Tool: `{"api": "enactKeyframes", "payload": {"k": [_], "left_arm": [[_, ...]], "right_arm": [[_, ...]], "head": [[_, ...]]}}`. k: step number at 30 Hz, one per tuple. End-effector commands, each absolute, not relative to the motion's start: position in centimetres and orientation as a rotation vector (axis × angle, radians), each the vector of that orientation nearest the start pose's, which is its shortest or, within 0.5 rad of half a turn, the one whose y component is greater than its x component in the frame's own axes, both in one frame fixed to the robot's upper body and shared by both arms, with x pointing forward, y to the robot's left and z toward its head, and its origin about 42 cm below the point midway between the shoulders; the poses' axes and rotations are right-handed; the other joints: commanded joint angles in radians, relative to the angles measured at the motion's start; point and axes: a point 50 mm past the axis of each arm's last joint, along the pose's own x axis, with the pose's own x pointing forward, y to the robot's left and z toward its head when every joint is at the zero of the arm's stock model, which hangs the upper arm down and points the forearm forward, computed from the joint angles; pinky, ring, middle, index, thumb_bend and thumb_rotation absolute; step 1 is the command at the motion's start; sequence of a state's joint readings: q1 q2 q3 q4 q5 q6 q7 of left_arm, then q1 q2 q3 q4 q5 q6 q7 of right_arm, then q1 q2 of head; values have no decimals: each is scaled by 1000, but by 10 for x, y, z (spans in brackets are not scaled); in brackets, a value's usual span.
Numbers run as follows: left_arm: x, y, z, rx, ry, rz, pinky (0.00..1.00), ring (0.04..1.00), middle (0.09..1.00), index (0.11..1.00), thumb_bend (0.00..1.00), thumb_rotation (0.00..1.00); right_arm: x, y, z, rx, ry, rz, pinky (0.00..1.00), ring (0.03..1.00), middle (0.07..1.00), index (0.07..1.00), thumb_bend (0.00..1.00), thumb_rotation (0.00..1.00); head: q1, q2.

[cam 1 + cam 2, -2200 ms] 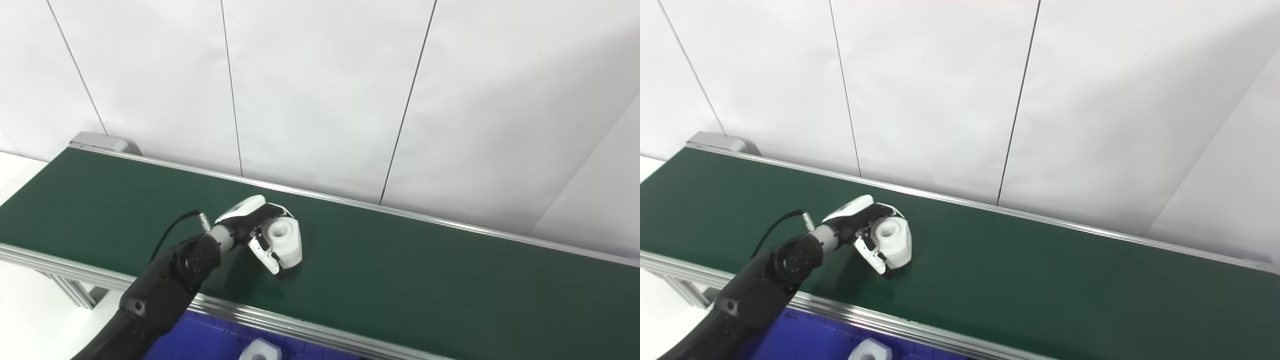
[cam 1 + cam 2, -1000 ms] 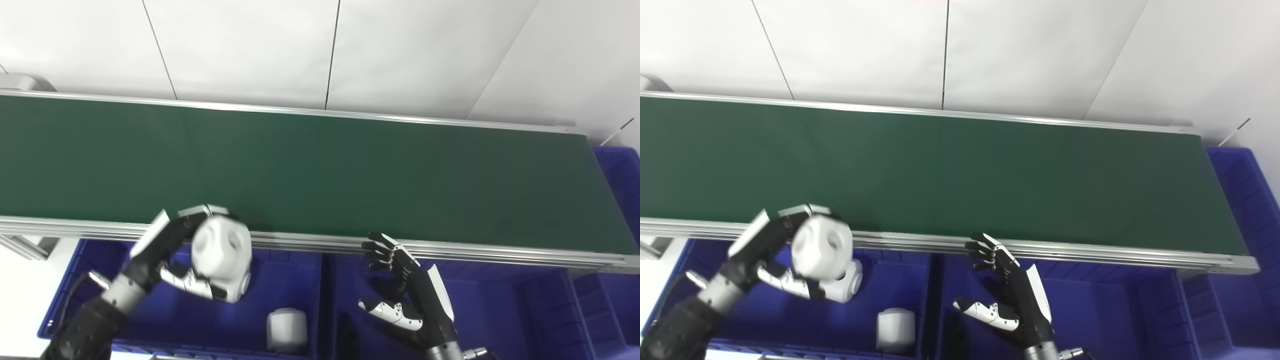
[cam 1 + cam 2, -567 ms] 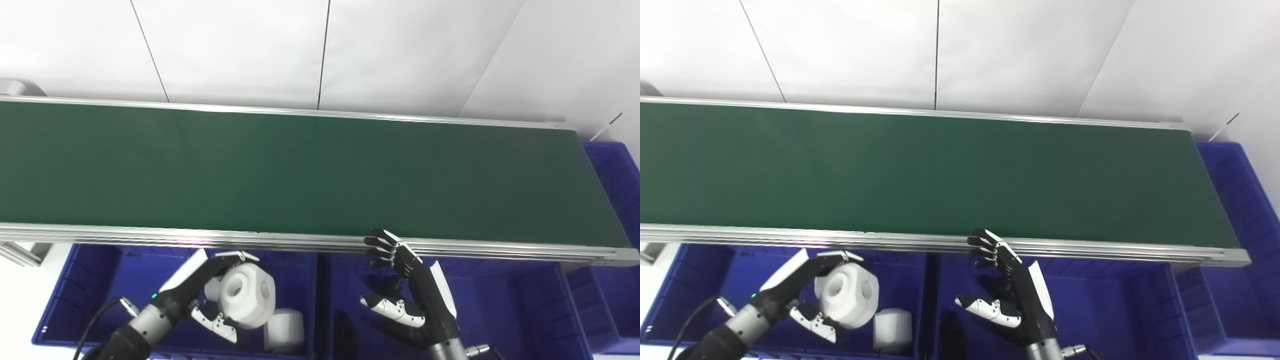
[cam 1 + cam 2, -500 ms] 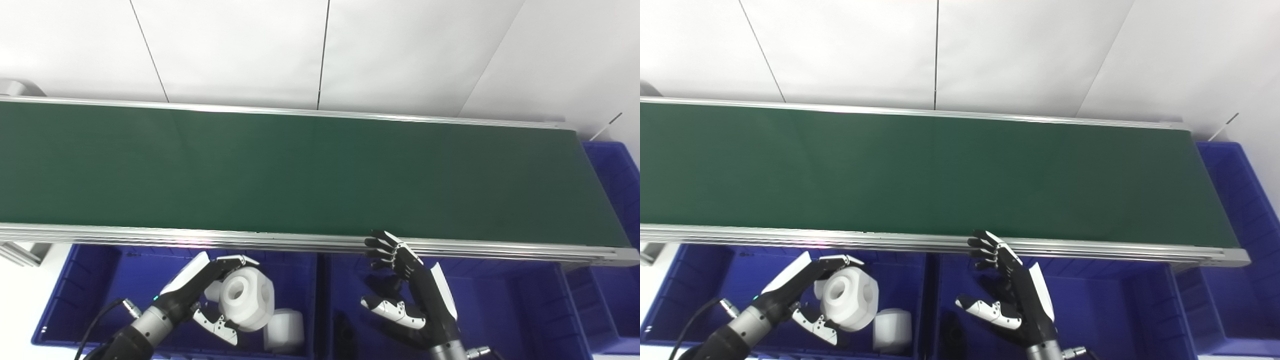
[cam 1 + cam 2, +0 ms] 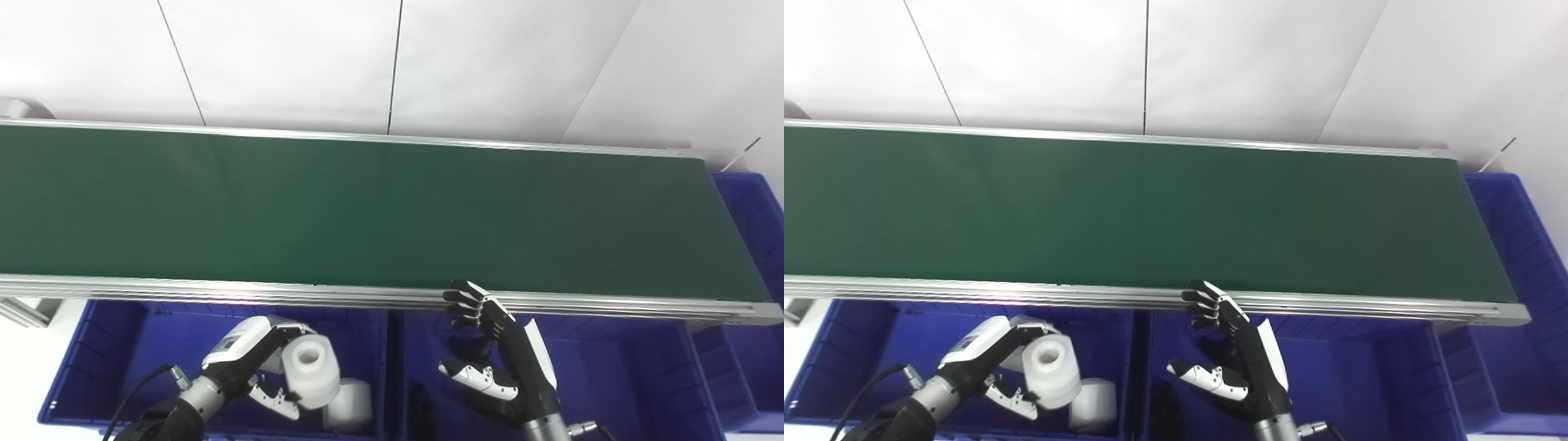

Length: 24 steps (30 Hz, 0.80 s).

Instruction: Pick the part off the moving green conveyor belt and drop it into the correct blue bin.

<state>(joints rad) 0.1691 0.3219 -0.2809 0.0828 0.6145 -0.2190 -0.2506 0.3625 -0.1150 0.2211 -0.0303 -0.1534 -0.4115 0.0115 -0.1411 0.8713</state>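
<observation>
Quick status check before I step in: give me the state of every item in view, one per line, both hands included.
left hand: shut on white part, low over left blue bin
white part: held, not yet released, hole facing up
second white part: lying in the left blue bin
left blue bin: open-topped, holds white parts
right hand: open, holding nothing, over middle blue bin
middle blue bin: open-topped
green conveyor belt: bare, no parts on it

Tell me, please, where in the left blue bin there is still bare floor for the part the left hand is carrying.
The left blue bin shows bare floor on its left side, between its left wall and the left hand, which is shut on the white part. The right side is crowded: another white part lies by the divider. The right hand hovers open over the neighbouring bin.
</observation>
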Motion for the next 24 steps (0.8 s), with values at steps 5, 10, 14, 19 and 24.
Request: {"api": "enactKeyframes", "payload": {"k": [5,10,14,19,24], "left_arm": [[198,253,38,598,55,-604,801,900,944,965,973,559],[192,252,39,238,29,-578,795,850,915,915,965,455],[190,250,35,-4,-10,-555,802,799,859,873,952,383],[188,251,29,-162,-8,-527,792,797,845,846,930,257],[187,248,29,-145,-27,-521,798,814,854,847,951,232]], "right_arm": [[149,-199,62,-169,-136,231,653,736,797,840,788,508],[148,-200,61,-182,-135,237,658,742,804,848,789,517],[147,-201,62,-174,-118,242,672,747,805,851,808,520],[145,-203,63,-179,-96,250,674,755,812,866,838,517],[140,-205,65,-184,-82,237,687,764,815,873,856,504]], "head": [[1,0],[-7,-2],[-12,-4],[-11,-8],[-14,-13]]}}
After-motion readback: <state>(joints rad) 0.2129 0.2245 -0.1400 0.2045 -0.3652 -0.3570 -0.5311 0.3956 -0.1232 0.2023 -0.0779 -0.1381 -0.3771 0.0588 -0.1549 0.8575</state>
